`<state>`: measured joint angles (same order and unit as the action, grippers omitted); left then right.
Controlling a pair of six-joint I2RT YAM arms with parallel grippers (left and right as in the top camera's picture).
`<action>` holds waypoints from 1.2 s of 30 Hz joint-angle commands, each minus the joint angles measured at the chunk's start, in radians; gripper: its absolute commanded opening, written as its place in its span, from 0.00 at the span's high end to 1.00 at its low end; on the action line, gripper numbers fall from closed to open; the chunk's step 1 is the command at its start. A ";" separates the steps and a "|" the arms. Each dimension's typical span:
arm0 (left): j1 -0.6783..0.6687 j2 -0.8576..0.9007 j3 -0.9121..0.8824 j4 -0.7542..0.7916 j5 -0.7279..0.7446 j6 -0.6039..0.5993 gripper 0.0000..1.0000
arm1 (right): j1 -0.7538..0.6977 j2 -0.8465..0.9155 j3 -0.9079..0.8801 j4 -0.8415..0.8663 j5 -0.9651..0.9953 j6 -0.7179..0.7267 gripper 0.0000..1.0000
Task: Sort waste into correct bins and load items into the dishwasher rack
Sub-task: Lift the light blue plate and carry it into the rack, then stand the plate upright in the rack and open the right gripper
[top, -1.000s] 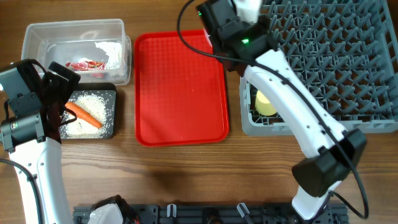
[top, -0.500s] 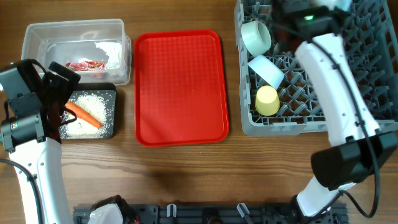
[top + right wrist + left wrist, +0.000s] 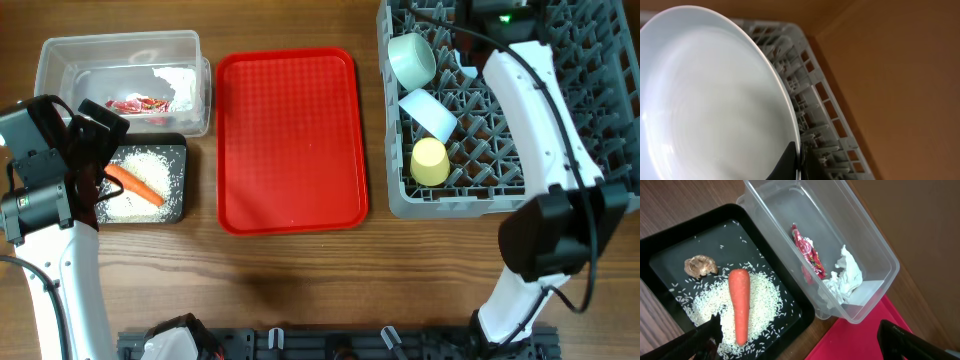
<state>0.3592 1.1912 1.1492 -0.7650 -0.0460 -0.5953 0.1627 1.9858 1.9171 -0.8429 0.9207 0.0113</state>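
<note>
My right gripper [image 3: 798, 163] is shut on the rim of the round pale blue plate [image 3: 710, 100], held on edge over the far side of the grey dishwasher rack [image 3: 812, 117]; overhead, its wrist [image 3: 505, 10] is at the top edge. In the rack [image 3: 590, 90] lie two pale blue bowls [image 3: 412, 60] [image 3: 428, 113] and the yellow cup [image 3: 430, 162]. My left gripper [image 3: 805, 345] is open and empty above the black tray [image 3: 670, 245], which holds the carrot [image 3: 739, 305], rice [image 3: 765, 297] and brown lump [image 3: 700, 265]. The red-and-white wrapper [image 3: 810, 255] lies in the clear tub [image 3: 875, 250].
The flat red serving tray [image 3: 290, 140] lies between the bins and the rack. A crumpled white tissue [image 3: 845, 275] lies in the clear tub beside the wrapper. My right arm [image 3: 540, 130] stretches across the rack's middle.
My right arm swung with the plate from the red tray's far right corner to the rack's far side, uncovering the bowls and cup. My left arm stayed still.
</note>
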 commanded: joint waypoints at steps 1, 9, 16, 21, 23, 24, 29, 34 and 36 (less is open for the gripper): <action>-0.004 -0.004 0.006 -0.003 0.008 0.015 0.00 | -0.003 0.048 -0.011 0.019 0.051 -0.092 0.96; -0.004 -0.004 0.007 -0.003 0.008 0.015 0.00 | -0.002 0.084 -0.011 0.044 -0.056 -0.143 0.96; -0.004 -0.004 0.006 -0.003 0.008 0.015 0.00 | 0.005 0.089 -0.011 0.036 -0.190 -0.142 0.44; -0.004 -0.004 0.006 -0.003 0.008 0.015 0.00 | 0.008 0.084 -0.010 0.046 -0.196 -0.124 0.03; -0.003 -0.004 0.007 -0.003 0.008 0.015 0.00 | 0.008 0.070 -0.010 0.050 -0.185 -0.100 0.00; -0.004 -0.004 0.006 -0.003 0.008 0.015 0.00 | 0.008 0.058 -0.010 0.050 -0.185 -0.084 0.00; -0.004 -0.004 0.007 -0.003 0.008 0.015 0.00 | 0.008 -0.035 -0.010 0.048 -0.190 -0.010 0.00; -0.004 -0.004 0.006 -0.003 0.008 0.015 0.00 | 0.008 -0.162 -0.010 0.010 -0.374 -0.005 0.00; -0.004 -0.004 0.006 -0.003 0.008 0.015 0.00 | 0.008 -0.215 -0.010 -0.008 -0.483 -0.004 0.00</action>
<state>0.3592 1.1912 1.1492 -0.7673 -0.0460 -0.5953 0.1638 1.9072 1.9034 -0.8352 0.6357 -0.0231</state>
